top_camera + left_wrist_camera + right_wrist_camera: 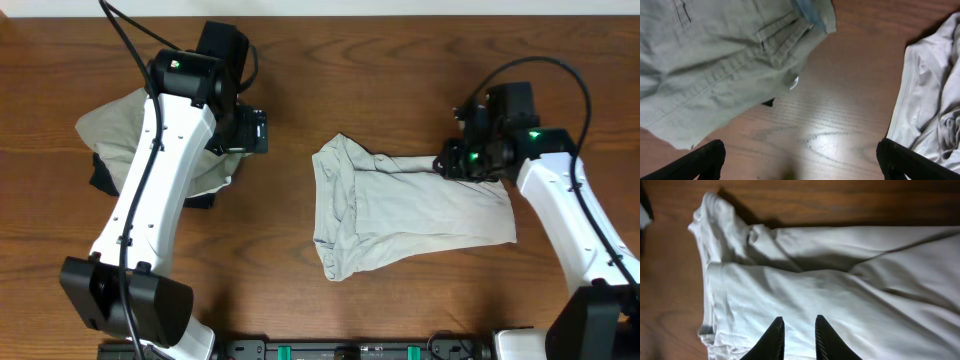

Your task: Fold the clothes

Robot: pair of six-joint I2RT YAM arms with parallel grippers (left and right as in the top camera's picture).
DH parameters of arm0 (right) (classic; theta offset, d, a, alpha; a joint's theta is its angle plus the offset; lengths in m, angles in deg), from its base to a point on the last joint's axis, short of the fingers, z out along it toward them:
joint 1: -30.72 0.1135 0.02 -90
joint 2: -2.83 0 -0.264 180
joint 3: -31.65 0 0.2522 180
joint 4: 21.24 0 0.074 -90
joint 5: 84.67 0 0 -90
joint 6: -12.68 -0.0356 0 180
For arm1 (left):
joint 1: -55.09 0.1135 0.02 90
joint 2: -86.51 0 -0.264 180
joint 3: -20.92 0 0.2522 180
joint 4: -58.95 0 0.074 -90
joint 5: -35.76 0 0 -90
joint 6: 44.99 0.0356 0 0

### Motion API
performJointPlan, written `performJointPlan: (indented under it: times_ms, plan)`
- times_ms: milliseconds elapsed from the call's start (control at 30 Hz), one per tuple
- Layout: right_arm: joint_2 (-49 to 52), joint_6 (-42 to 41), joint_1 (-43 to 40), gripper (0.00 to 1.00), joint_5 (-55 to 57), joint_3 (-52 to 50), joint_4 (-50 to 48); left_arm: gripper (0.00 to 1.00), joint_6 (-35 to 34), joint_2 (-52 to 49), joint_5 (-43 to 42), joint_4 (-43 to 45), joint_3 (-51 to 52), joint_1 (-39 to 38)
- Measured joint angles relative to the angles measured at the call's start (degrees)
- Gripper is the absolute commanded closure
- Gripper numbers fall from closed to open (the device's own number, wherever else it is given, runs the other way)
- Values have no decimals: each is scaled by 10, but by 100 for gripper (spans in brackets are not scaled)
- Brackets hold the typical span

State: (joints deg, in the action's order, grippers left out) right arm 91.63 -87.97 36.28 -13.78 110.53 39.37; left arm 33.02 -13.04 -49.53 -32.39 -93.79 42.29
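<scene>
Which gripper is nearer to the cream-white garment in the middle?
The right one. The right gripper is directly over the cream-white garment, at its upper right edge. The left gripper is off to the garment's left, over bare table beside the khaki garment.

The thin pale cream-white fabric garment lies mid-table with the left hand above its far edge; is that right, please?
Not quite: the overhead view shows the right hand above the far edge of the thin pale cream-white fabric garment mid-table, not the left hand.
</scene>
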Motion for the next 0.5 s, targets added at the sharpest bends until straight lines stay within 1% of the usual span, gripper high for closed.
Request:
performJointPlan:
  times_ms: [100, 233, 400, 433, 500]
  plan:
    - [17, -5, 38, 81, -7, -28, -37, 2, 0, 0, 0, 3, 0, 0]
    - [56, -24, 102, 77, -15, -74, -87, 2, -2, 0, -2, 0, 0, 0]
    - [87, -21, 164, 78, -59, -99, -123, 2, -5, 0, -52, 0, 0, 0]
    - [85, -17, 170, 77, -70, -98, -125, 2, -10, 0, -68, 2, 0, 0]
    - [76, -9, 169, 69, -84, -94, -126, 2, -16, 0, -94, 12, 3, -1]
